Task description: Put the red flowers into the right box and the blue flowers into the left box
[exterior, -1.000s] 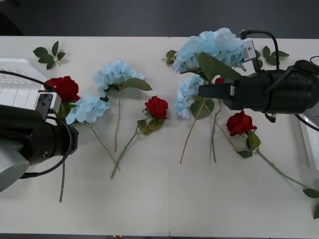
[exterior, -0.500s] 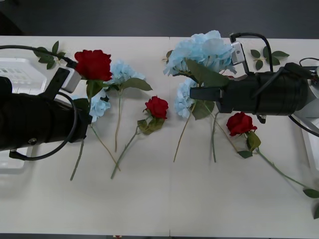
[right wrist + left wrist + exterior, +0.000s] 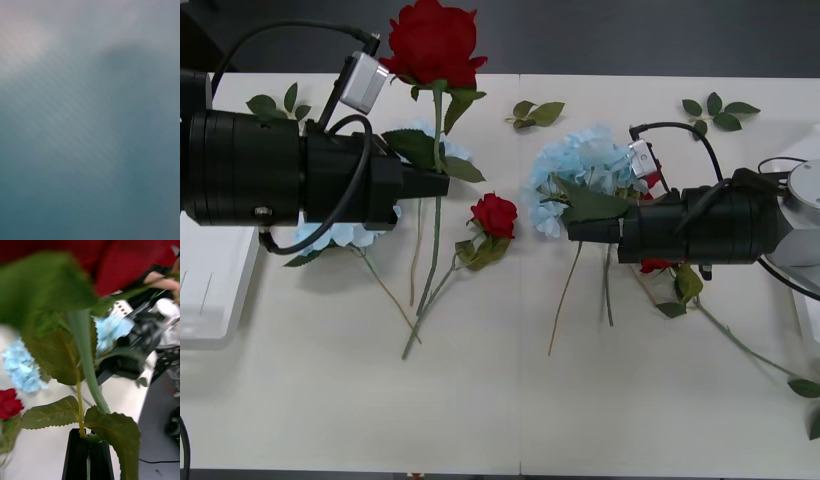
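Note:
My left gripper point(image 3: 442, 183) is shut on the stem of a red flower point(image 3: 430, 40), held high over the table's left half. In the left wrist view the black fingers point(image 3: 79, 455) pinch that green stem, with the red bloom point(image 3: 127, 262) close above. My right gripper point(image 3: 565, 228) is shut on a blue flower point(image 3: 585, 168) right of centre, its stem hanging down. Another red flower point(image 3: 495, 213) lies mid-table. A third red flower point(image 3: 652, 266) peeks from under the right arm. More blue flowers point(image 3: 330, 236) lie beneath the left arm. The left box point(image 3: 210, 290) and right box point(image 3: 810, 320) sit at the table's edges.
Loose green leaf sprigs lie at the back left point(image 3: 275, 105), back middle point(image 3: 535, 112) and back right point(image 3: 720, 108). The right wrist view is a blue-grey blur. Stems and leaves lie on the table's near half.
The left arm has lifted the red flower off the table and carried it up and to the right. The right arm has moved down with its blue flower.

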Motion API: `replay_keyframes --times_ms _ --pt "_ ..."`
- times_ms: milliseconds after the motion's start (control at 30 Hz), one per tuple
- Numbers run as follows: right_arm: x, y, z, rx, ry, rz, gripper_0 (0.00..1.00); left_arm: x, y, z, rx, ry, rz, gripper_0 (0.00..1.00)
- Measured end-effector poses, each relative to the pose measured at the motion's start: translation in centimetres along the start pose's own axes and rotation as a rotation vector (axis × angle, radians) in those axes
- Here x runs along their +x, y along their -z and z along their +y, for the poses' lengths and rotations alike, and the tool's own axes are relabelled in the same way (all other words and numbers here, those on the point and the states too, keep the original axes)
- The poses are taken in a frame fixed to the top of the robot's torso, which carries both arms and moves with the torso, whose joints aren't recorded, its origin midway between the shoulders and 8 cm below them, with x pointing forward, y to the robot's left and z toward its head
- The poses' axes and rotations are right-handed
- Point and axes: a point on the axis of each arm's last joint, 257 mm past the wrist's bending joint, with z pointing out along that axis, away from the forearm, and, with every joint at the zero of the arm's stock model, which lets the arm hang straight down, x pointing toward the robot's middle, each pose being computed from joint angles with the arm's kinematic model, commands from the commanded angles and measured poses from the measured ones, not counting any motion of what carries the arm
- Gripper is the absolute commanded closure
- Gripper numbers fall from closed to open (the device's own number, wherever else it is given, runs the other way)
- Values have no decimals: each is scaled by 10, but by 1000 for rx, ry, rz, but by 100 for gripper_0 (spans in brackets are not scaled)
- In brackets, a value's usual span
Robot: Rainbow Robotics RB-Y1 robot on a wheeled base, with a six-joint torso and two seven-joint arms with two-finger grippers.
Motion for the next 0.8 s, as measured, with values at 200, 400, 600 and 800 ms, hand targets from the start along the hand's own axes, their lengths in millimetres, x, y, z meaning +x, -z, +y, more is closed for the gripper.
replay_keyframes --times_ms 200,400,600,800 --pt "19 5 -25 55 -46 21 100 -27 0 -13 190 -64 -67 100" --pt "26 11 -41 93 -56 30 100 -41 -14 -18 308 24 -61 100" --pt "40 16 -60 153 -2 83 98 -57 -39 -29 385 81 -59 100" --pt "53 27 -83 221 28 127 55 -58 -61 -39 409 87 -24 100"
